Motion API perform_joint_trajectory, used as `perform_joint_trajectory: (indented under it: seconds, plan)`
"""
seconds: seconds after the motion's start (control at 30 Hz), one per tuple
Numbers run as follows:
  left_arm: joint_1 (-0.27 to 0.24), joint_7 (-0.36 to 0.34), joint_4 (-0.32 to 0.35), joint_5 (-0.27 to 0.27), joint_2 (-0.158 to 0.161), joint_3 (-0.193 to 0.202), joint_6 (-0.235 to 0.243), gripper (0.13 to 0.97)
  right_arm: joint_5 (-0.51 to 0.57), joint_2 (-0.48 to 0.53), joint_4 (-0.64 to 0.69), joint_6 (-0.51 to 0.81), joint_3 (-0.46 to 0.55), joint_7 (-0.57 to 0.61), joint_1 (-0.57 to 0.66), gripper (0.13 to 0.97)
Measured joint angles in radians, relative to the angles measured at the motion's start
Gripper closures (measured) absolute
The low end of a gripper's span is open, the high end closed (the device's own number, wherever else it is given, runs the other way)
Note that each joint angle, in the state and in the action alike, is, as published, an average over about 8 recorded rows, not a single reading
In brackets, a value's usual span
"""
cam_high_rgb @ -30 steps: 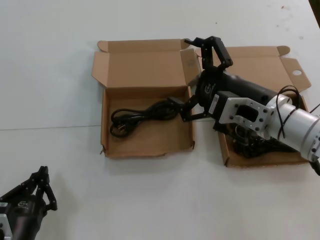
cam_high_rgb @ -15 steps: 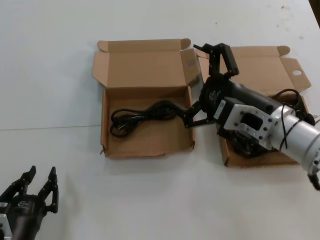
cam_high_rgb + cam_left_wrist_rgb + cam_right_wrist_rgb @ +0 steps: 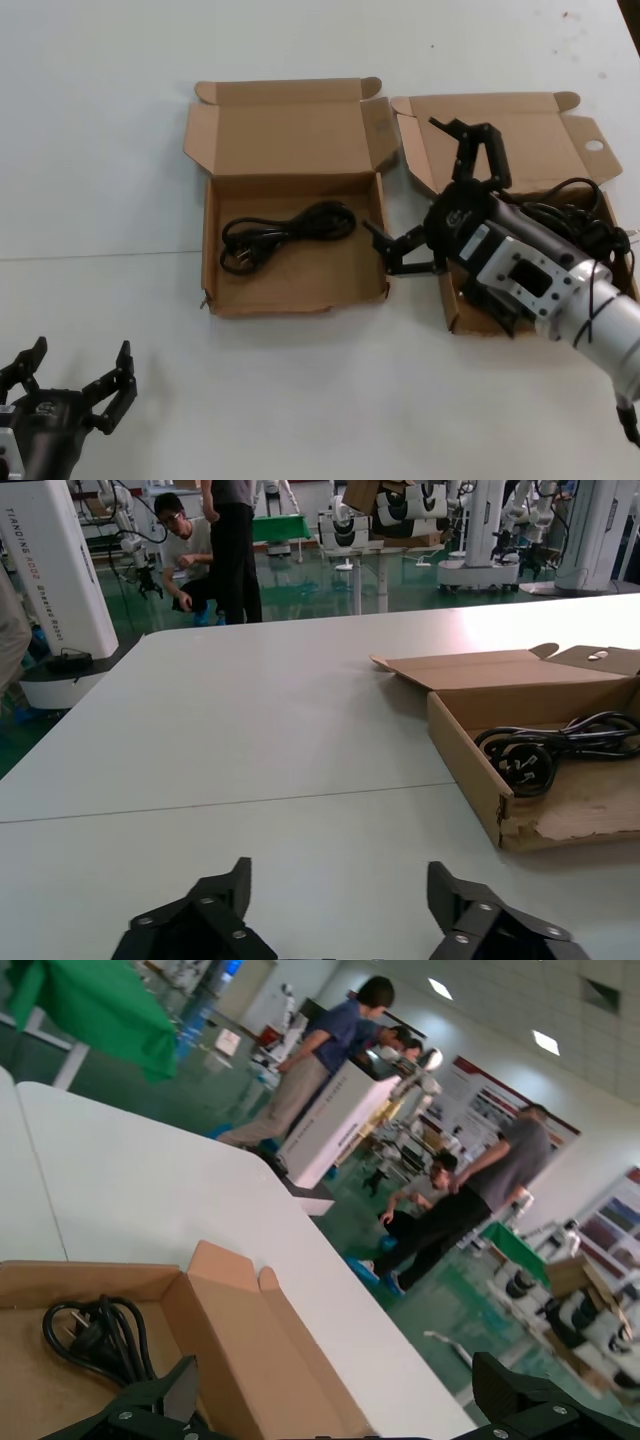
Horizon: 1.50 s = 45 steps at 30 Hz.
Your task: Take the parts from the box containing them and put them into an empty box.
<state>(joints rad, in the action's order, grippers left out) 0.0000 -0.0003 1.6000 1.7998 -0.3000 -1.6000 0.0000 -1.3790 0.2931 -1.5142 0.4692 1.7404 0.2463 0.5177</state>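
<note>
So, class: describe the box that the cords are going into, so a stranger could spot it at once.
On the white table lie two open cardboard boxes. Take the robot's-left box, clear of the right gripper. It holds one coiled black cord; its neighbour holds a tangle.

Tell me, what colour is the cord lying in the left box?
Black. The cord shows best in the head view, looped inside the brown box.

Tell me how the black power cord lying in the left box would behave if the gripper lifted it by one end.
The power cord is thin and loosely looped, so it would probably sag and partly uncoil rather than lift as one stiff piece. Its plug end looks bulkier, so that end would likely hang lowest or swing. It looks light, and the cardboard box under it is shallow, so a dragging loop might nudge the box.
</note>
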Motion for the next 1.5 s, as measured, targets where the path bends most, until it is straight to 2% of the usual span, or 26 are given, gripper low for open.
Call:
perform_joint_trajectory:
  seconds: [0.07,0.33,0.63,0.93,1.5]
  plan:
    - [0.000,0.000,0.000,0.000,0.000,0.000,0.000,0.554,-0.016,0.000,-0.003,-0.017,-0.005,0.000,-0.019,0.129]
    - [0.000,0.000,0.000,0.000,0.000,0.000,0.000,0.351,-0.078,0.001,-0.016,-0.087,-0.026,0.000,-0.096,0.129]
    - [0.000,0.000,0.000,0.000,0.000,0.000,0.000,0.214,-0.148,0.002,-0.030,-0.165,-0.049,0.000,-0.182,0.129]
    - [0.000,0.001,0.000,0.000,0.000,0.000,0.000,0.142,-0.217,0.004,-0.044,-0.242,-0.073,0.000,-0.268,0.129]
    - [0.000,0.000,0.000,0.000,0.000,0.000,0.000,0.132,-0.350,0.006,-0.071,-0.390,-0.117,0.000,-0.431,0.129]
